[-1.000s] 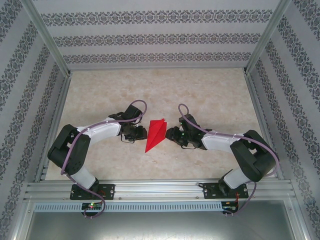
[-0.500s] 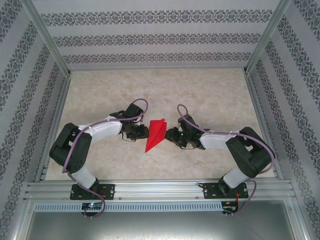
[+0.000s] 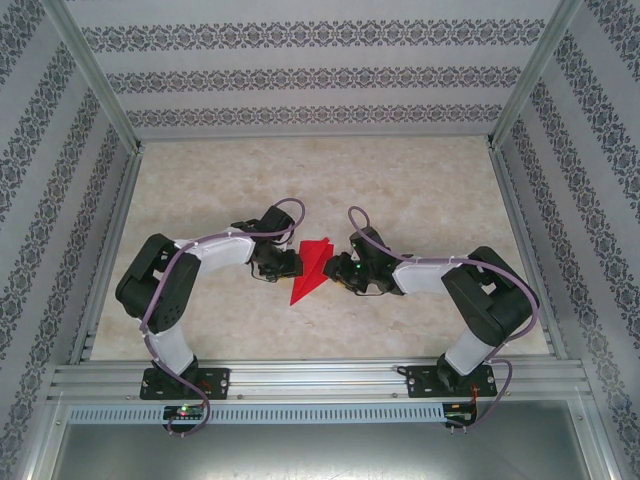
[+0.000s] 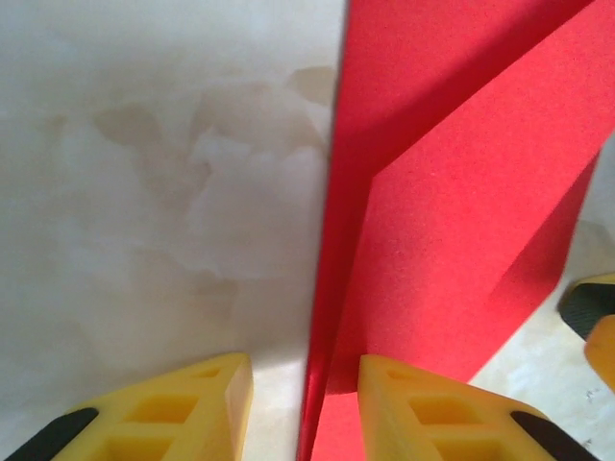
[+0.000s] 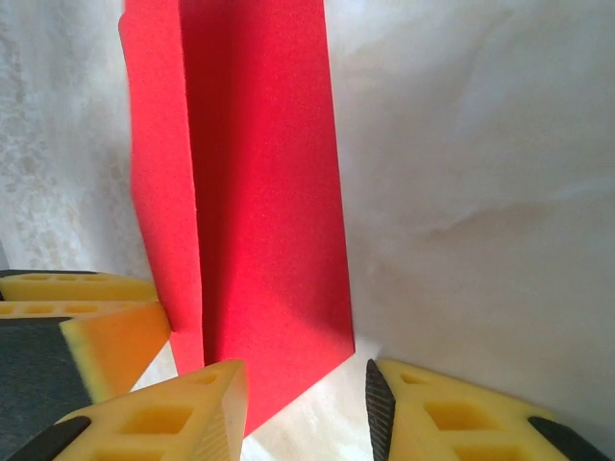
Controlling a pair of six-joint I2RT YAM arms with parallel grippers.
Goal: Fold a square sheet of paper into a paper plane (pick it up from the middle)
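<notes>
Two grippers are flanking the paper plane [image 3: 303, 285] near the middle of the table [image 3: 420, 190], and the risks are lying on both sides. On the left, the left gripper [image 3: 284, 262] is sitting against the paper's flank with its jaws partly spread. In the left wrist view a raised red edge is standing in the gap between its yellow fingers [image 4: 226, 384], with nothing pinched. If those jaws were shutting off-centre, they would probably be crushing the flap or catching a single layer, and the crease would be going crooked. In the middle, the half-folded paper is resting loose on the table, so a push from one side alone could be sliding or spinning it. On the right, the right gripper [image 3: 336, 270] is likewise holding its jaws apart, with a lower corner of the paper reaching down to one finger [image 5: 207, 403]. Both sets of fingers are working very near each other, so a collision, or a tear from opposing pulls, is looking like the main danger.
</notes>
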